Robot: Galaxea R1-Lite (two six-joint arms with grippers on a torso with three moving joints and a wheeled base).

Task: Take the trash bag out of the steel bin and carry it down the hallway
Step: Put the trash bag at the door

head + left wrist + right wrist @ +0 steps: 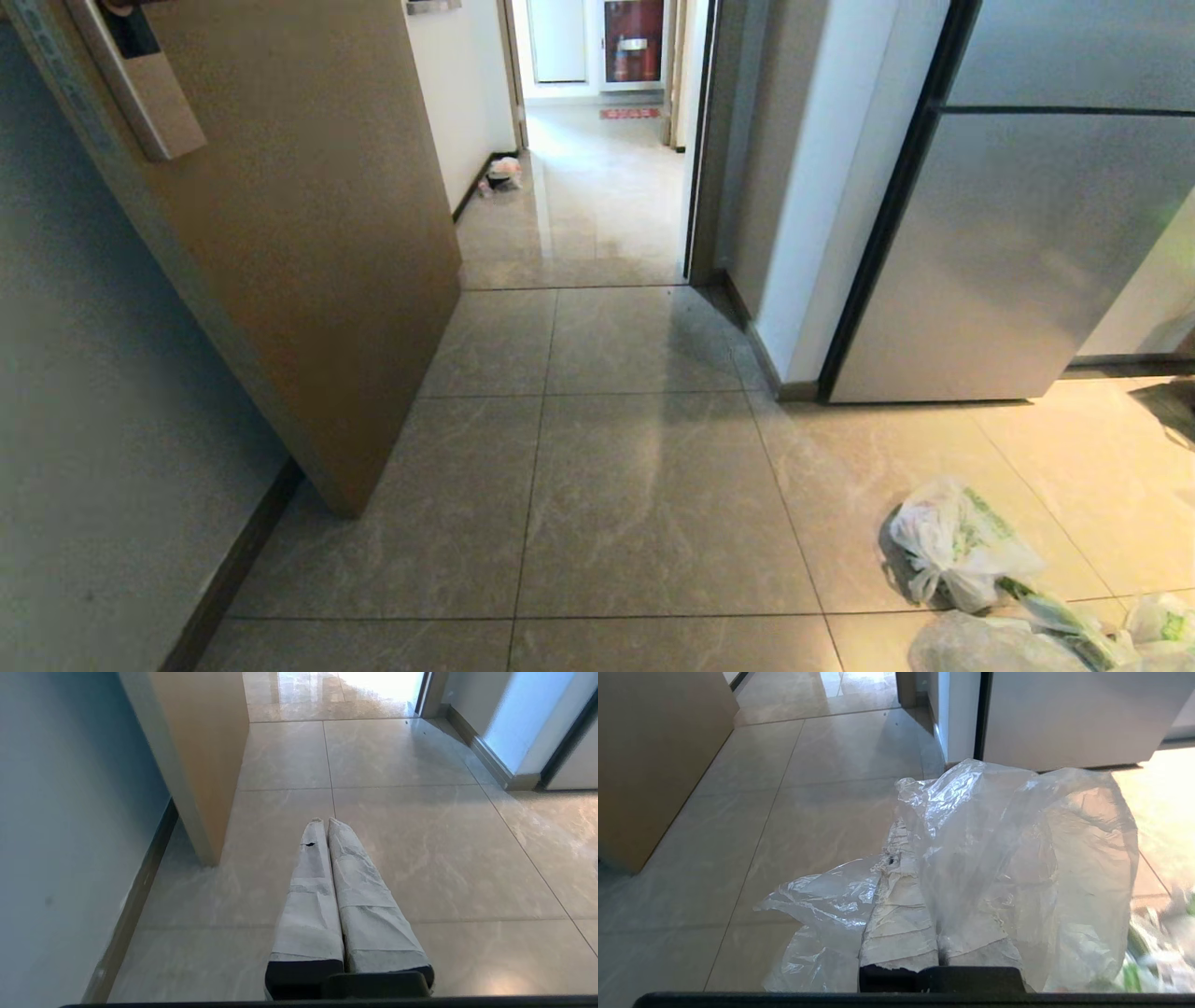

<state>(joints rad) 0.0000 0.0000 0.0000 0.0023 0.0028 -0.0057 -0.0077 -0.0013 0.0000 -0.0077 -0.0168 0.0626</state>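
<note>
Carrying step, judged from the layout: trash bag is already out, and no steel bin shows in any view. Right tool is clamped shut on the clear crinkled plastic, which drapes over and around the paper-wrapped fingers and spills to both sides of them. Bag looks limp and near empty; no firm long axis, though the larger lobe billows up and forward beyond the fingertips and a smaller flap trails off the other side, low toward the floor. Which end is the mouth cannot be told. Left tool is pressed closed on nothing, pointing forward and down over bare tile near the open wooden door; that arm seems idle. Neither arm appears in the head view. Ahead, the doorway opens onto the hallway, glossy tiles running away to a far wall, with a small bag lying against the baseboard on the left. Tied white bags with green print sit on the floor to the right, just in front of a grey fridge. Next move probably calls for driving straight through the gap between door edge and door frame, keeping the grip firm so the thin plastic does not slip or snag.
</note>
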